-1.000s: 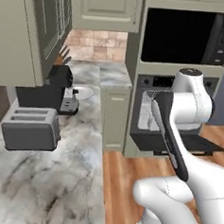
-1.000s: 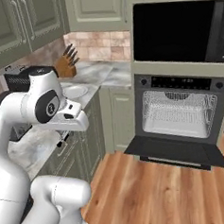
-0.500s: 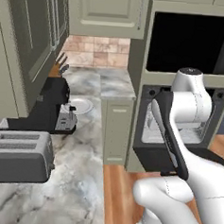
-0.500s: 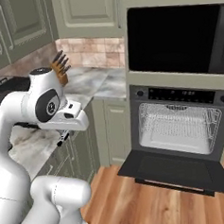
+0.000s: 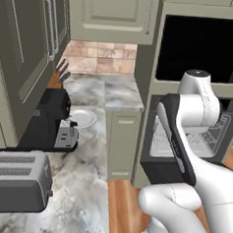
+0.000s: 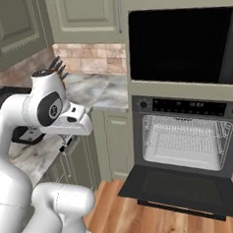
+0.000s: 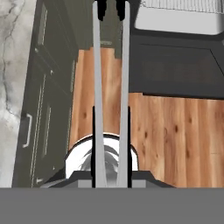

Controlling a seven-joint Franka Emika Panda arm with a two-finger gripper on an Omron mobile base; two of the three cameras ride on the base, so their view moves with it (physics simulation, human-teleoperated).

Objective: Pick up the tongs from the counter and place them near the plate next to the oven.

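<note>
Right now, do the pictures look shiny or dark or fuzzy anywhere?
Left base view: soft and a little fuzzy, the coffee machine nearly plain black. Right base view: even light, no glare on the oven, the microwave window plain black. Hand view: my gripper fingers show sharp and pale; the cabinets sit in dark shade.

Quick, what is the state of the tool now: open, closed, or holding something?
Tool: closed on nothing, out over the wood floor.
</note>
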